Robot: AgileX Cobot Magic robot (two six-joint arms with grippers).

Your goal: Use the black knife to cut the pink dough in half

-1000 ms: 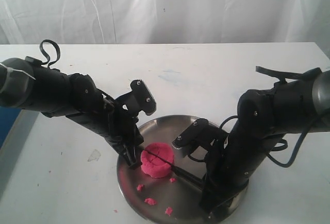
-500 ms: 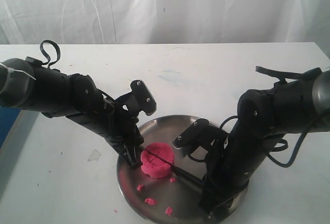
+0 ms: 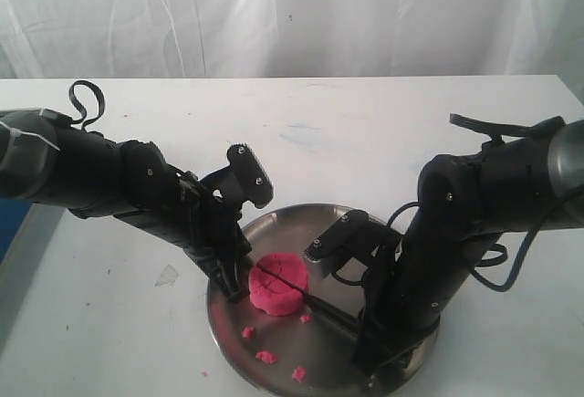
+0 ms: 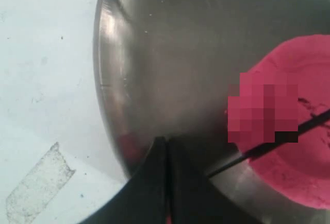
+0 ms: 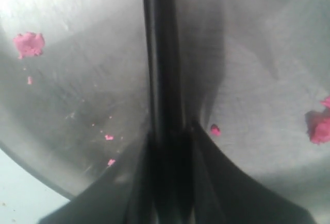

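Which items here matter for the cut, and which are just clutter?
In play:
pink dough
black knife, shut in the right gripper
left gripper, closed beside the dough
steel plate

Clutter:
pink crumbs
tape scrap on the table

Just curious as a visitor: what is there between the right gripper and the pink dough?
The black knife spans it: the right gripper clamps its handle and the blade runs across the steel plate into the pink dough, as the exterior view shows.

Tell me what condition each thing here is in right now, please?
pink dough: one puck on the plate, a groove across its top, knife blade in it.
black knife: gripped by the right gripper.
left gripper: shut, beside the dough.
steel plate: scattered with pink crumbs.
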